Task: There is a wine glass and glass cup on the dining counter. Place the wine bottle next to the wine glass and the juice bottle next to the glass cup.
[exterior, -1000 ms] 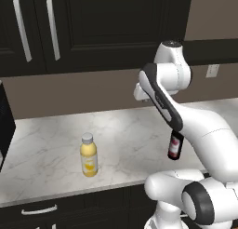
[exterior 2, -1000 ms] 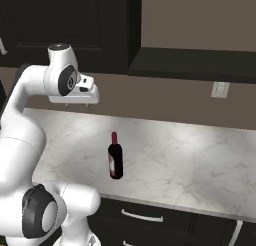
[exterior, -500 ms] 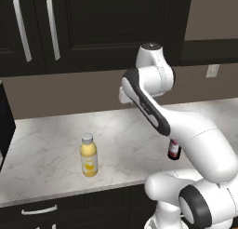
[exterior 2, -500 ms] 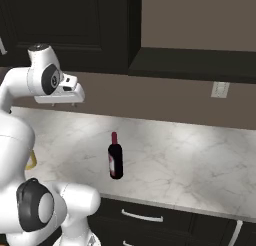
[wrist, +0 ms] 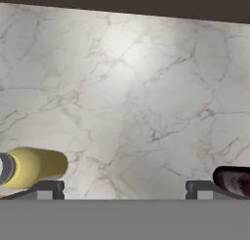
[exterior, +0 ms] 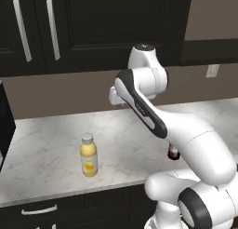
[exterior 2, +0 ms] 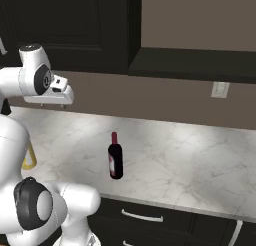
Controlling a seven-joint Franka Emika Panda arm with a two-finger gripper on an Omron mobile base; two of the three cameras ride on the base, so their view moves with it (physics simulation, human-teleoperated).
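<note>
Below the raised gripper [exterior 2: 52, 104], on the marble counter [exterior 2: 185, 165], stand the two bottles, each upright with its long axis vertical and its cap up. The wine bottle [exterior 2: 115, 157] has a dark body, a dark red neck and a red-and-white label; no writing on it can be read. In the left base view just its black base [exterior: 173, 153] and the lower part of its label show past the white arm. The juice bottle [exterior: 89, 155] has a grey cap, pale yellow liquid and a whitish label with a yellow mark too blurred to read.

In the hand view, which looks straight down on the counter [wrist: 132, 97], the juice bottle [wrist: 34, 167] lies at the lower left beside one fingertip [wrist: 46, 189], and the wine bottle [wrist: 233, 179] at the lower right just past the other. The bottles are well apart and the gripper hangs high between them, touching neither.

The fingers are spread wide with nothing but bare marble between them.

Dark cabinets [exterior: 93, 28] hang behind the gripper, and a wall socket [exterior 2: 219, 89] sits beyond the wine bottle.

Against the frame half a second earlier: the arm has swung further toward the juice bottle's side, and the hand has moved with it. Both bottles stand where they were.
</note>
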